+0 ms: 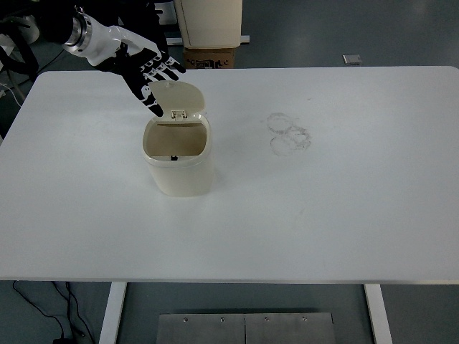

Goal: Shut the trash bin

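Note:
A small cream trash bin (179,163) stands on the white table (323,201), left of centre. Its hinged lid (181,97) is swung up and back, so the empty inside shows. My left hand (147,72) reaches in from the upper left, fingers spread and holding nothing. It hovers over the lid's upper left edge and covers part of it; whether it touches the lid I cannot tell. The right arm is out of view.
Faint grey ring smudges (288,133) mark the tabletop right of the bin. Behind the table's far edge stand a cream cabinet (209,21) and a cardboard box (211,57) on the floor.

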{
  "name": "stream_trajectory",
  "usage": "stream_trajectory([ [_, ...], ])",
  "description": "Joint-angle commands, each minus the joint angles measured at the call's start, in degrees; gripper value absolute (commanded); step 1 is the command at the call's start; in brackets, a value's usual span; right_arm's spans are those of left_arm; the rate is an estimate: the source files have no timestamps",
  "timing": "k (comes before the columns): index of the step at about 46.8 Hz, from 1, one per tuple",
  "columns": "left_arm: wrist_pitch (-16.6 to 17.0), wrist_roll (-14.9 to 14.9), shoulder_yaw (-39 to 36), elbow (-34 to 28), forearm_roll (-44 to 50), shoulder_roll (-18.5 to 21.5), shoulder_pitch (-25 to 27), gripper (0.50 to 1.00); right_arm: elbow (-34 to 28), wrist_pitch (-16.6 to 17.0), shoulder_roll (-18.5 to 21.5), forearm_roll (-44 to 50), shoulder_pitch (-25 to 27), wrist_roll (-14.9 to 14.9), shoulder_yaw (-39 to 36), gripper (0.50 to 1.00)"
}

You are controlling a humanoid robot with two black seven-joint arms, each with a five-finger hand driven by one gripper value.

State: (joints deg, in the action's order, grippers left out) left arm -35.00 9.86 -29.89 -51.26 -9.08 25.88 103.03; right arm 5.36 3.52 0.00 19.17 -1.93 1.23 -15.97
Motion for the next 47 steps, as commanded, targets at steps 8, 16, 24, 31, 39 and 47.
stream_trajectory([
  [8,0.0,4.7,0.1,-3.6,0.4,0.4,0.3,1.0,0.0,0.0,0.0,0.0,0.0,0.0,0.0,0.991],
  [16,0.0,5.9,1.1,-5.6,0.5,0.8,0.4,1.0,0.0,0.0,0.0,0.0,0.0,0.0,0.0,0.991],
  [24,0.0,6.0,1.1,-7.9,0.5,0.8,0.3,1.0,0.0,0.0,0.0,0.0,0.0,0.0,0.0,0.991],
  [31,0.0,6.1,1.1,-8.2,0.5,0.6,0.4,1.0,0.0,0.0,0.0,0.0,0.0,0.0,0.0,0.991],
  [39,0.0,9.5,1.7,-9.2,0.5,0.6,0.9,1.0,0.0,0.0,0.0,0.0,0.0,0.0,0.0,0.991],
  [47,0.0,11.8,2.6,-10.3,0.1,0.6,1.1,1.0,0.0,0.0,0.0,0.0,0.0,0.0,0.0,0.991],
])
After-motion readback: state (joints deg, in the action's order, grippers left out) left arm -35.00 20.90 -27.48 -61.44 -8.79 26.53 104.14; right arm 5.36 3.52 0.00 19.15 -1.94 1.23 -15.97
